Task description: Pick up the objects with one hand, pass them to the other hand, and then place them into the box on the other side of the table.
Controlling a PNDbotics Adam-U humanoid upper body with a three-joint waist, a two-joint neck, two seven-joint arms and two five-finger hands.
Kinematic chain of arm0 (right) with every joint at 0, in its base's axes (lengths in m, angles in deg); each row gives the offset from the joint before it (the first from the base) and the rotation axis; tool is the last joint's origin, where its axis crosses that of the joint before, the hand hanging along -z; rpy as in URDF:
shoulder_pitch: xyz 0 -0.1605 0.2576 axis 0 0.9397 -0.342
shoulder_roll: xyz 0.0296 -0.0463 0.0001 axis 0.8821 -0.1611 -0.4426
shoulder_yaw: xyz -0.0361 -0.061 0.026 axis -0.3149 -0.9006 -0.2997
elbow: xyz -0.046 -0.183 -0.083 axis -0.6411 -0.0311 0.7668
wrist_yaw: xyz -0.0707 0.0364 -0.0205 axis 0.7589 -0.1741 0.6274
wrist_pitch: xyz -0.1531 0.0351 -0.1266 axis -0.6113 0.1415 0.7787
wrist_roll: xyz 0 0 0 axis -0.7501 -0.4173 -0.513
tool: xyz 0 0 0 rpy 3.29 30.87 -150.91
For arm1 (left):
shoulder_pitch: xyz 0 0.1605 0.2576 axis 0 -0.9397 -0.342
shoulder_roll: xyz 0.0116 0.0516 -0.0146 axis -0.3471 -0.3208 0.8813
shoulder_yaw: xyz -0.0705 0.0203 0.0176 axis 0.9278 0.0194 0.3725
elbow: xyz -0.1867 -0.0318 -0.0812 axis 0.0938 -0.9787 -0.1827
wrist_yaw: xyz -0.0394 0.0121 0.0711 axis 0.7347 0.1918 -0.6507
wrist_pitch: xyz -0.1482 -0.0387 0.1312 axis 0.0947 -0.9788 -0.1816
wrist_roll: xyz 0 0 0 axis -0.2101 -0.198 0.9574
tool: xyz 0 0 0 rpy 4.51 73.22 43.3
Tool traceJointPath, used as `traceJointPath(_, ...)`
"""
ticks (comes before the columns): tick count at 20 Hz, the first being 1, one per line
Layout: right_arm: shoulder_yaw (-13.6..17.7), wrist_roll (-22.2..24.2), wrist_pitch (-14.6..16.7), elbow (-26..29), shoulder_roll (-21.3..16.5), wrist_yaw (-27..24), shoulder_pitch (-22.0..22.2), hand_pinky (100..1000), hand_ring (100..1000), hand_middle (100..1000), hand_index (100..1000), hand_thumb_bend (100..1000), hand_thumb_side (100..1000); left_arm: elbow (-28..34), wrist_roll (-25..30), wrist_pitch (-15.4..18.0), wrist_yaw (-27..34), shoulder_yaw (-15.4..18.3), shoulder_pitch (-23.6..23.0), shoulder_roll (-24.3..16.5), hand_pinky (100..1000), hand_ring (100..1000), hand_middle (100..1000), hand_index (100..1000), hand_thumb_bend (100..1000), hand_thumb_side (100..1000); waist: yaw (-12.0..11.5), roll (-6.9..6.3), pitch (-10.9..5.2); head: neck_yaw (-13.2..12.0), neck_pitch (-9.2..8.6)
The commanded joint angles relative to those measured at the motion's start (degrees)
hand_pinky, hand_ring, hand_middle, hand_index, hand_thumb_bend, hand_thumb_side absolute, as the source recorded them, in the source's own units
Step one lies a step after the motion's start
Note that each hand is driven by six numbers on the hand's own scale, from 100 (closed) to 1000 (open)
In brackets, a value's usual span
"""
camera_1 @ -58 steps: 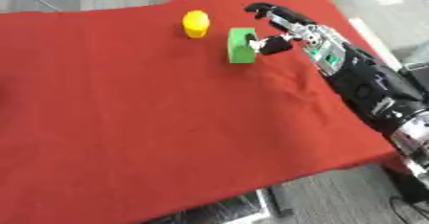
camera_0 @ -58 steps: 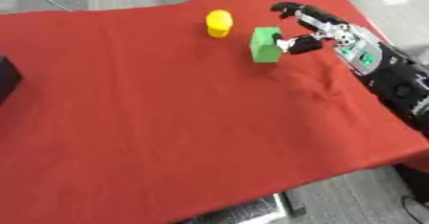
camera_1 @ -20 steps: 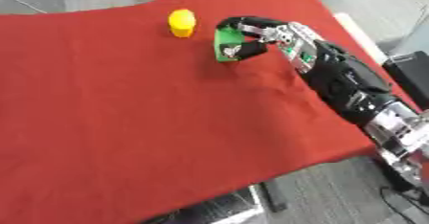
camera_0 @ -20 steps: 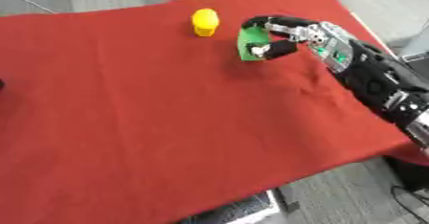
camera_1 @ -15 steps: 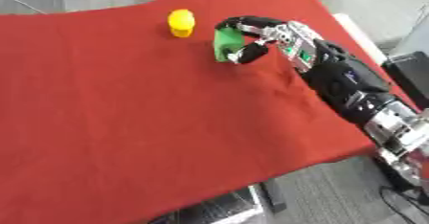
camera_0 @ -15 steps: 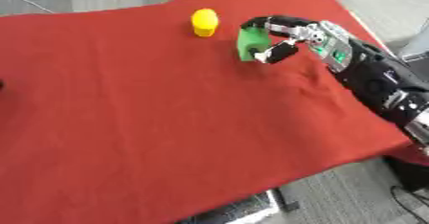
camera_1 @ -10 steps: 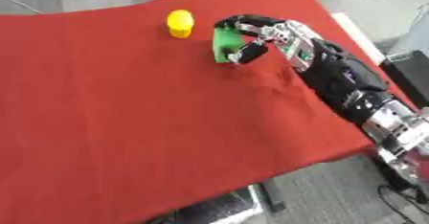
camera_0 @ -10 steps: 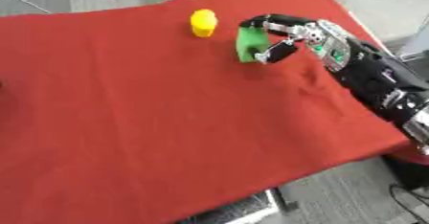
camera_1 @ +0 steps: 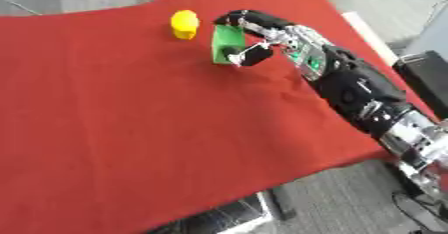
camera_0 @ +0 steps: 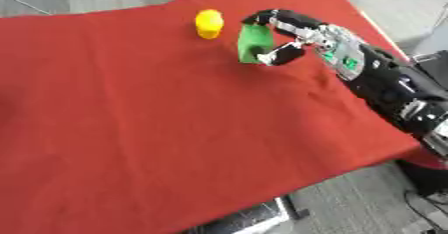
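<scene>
A green block (camera_0: 253,42) is held just above the red cloth at the far right of the table. My right hand (camera_0: 297,34) reaches in from the right and is curled round it, fingers over its far top and thumb against its near side. A small yellow object (camera_0: 208,23) sits just to the left of the block, apart from the hand. My left hand shows in neither view, and no box is in sight.
The red cloth (camera_0: 131,128) covers the whole table, wrinkled near the right arm (camera_0: 394,88). The table's near edge runs diagonally at the bottom right, with grey floor beyond. A dark object (camera_1: 429,73) stands off the table at the right.
The fingers have stayed curled round the green block since one second ago, after closing on it from 2.9 s ago. The camera has shifted slightly.
</scene>
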State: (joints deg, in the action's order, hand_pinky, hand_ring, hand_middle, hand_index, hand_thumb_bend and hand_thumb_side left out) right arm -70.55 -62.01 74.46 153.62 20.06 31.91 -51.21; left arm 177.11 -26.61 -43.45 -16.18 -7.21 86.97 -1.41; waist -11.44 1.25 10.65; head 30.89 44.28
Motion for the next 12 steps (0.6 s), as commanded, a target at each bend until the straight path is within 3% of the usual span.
traceJointPath(1, 0.2, -1.7, 0.6, 7.6, -3.3, -2.6, -0.7, 949, 581, 412, 921, 100, 222, 1.2, 0.8, -0.4, -1.9, -0.5, -0.2, -1.4, 717, 710, 761, 835, 100, 819, 0.6, 0.25, -1.51, -1.6, -0.16)
traceJointPath(4, -0.8, -2.0, 0.0, 15.3, -2.8, -5.5, -1.1, 950, 565, 409, 918, 100, 274, 1.2, 1.7, -0.2, -4.6, -1.5, -0.6, -2.5, 724, 721, 772, 841, 100, 805, 1.7, 0.44, -2.21, -4.2, -0.16)
traceJointPath(6, -2.5, -1.8, -0.5, 22.0, -0.9, -8.1, -1.6, 952, 555, 409, 917, 100, 329, 1.2, 1.7, -0.4, -6.5, -2.2, -0.6, -3.2, 722, 728, 779, 842, 100, 796, 2.7, 0.66, -2.81, -7.9, -0.16)
traceJointPath(10, -6.8, 0.1, -4.4, 33.0, 5.4, -13.5, -2.8, 962, 532, 402, 906, 100, 447, 1.2, 0.6, -1.3, -8.0, -4.0, 0.8, -4.0, 739, 763, 811, 871, 100, 744, 4.0, 0.85, -3.87, -15.8, -0.16)
traceJointPath(12, -9.2, 1.4, -6.7, 34.8, 9.6, -17.4, -3.9, 970, 526, 402, 901, 100, 470, 1.2, -0.8, -0.3, -10.1, -5.2, 2.2, -4.5, 756, 779, 828, 892, 100, 652, 4.3, 0.86, -4.32, -18.5, -0.16)
